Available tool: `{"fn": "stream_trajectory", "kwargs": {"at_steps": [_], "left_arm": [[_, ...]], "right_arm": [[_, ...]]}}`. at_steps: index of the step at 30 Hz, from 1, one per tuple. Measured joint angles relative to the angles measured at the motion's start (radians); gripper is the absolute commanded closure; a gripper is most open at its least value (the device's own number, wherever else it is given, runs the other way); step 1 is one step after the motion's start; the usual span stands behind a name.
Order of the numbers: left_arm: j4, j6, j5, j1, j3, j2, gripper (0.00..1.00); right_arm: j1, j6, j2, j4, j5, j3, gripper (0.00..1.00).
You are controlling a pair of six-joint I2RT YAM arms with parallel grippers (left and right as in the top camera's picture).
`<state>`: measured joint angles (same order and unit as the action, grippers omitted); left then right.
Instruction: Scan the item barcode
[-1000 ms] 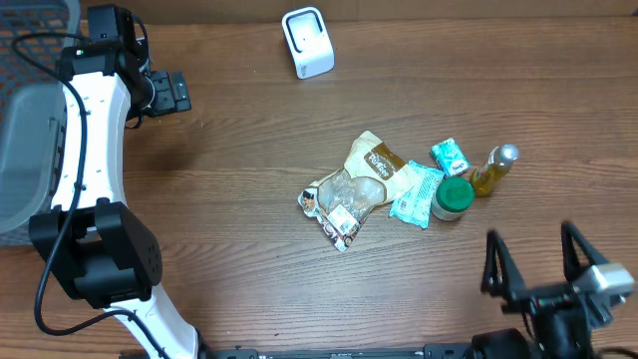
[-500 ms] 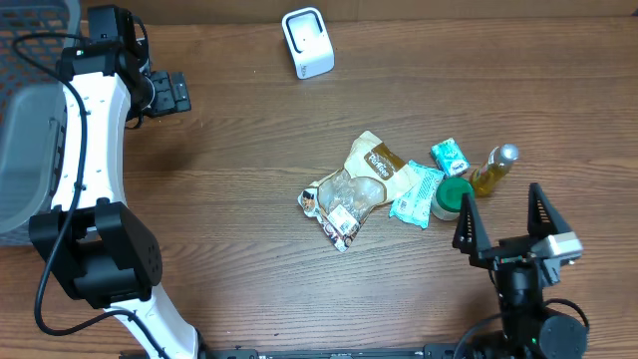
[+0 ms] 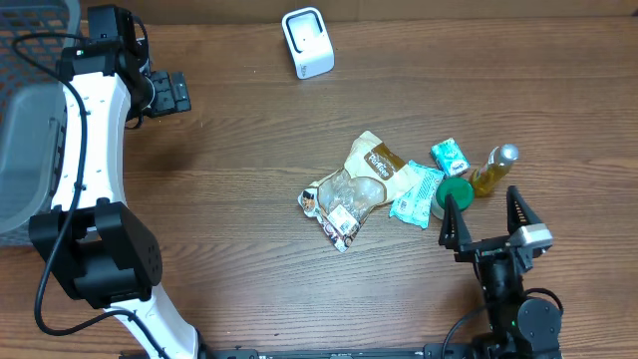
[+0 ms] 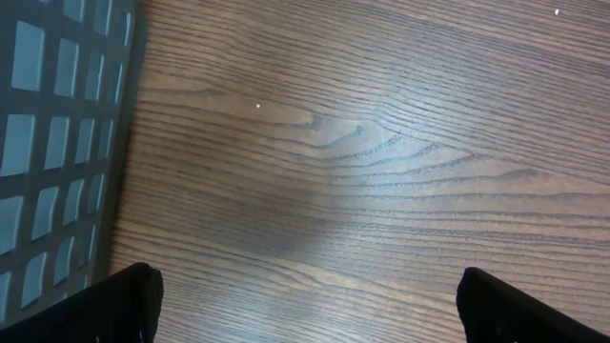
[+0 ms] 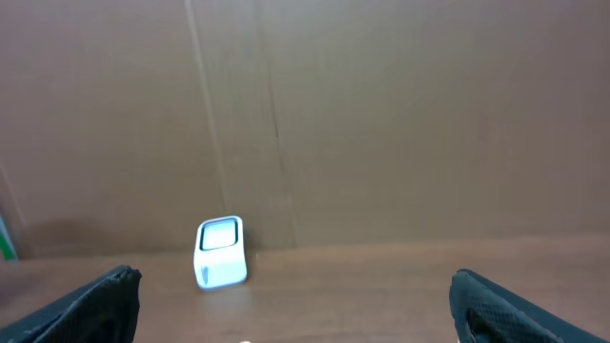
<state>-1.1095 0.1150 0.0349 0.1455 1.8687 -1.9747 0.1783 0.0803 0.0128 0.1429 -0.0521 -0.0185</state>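
Overhead view. A white scanner point(image 3: 307, 42) is set at the table's point(image 3: 249, 269) far edge. Packets point(image 3: 349, 194), a green-capped jar point(image 3: 455, 195) and a bottle point(image 3: 494, 170) are clustered mid-table. The right gripper point(image 3: 480, 196), jaws spread, is held well above the table.

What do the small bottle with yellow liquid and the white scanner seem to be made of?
The small bottle looks like clear, glossy plastic or glass: the yellow liquid shows through. The white scanner looks like smooth moulded plastic: rounded edges, even white surface.
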Motion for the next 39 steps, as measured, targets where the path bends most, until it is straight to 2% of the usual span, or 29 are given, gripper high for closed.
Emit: {"fn": "stream_trajectory", "kwargs": {"at_steps": [8,17,27,39], "left_arm": [[0.000,0.000,0.000,0.000,0.000,0.000,0.01],[0.000,0.000,0.000,0.000,0.000,0.000,0.01],[0.000,0.000,0.000,0.000,0.000,0.000,0.00],[0.000,0.000,0.000,0.000,0.000,0.000,0.00]], "right_arm": [[0.007,0.013,-0.001,-0.225,0.006,0.000,0.00],[0.006,0.005,-0.002,-0.229,0.011,0.000,0.00],[0.006,-0.182,-0.002,-0.229,0.012,0.000,0.00],[0.007,-0.232,-0.002,-0.229,0.011,0.000,0.00]]}}
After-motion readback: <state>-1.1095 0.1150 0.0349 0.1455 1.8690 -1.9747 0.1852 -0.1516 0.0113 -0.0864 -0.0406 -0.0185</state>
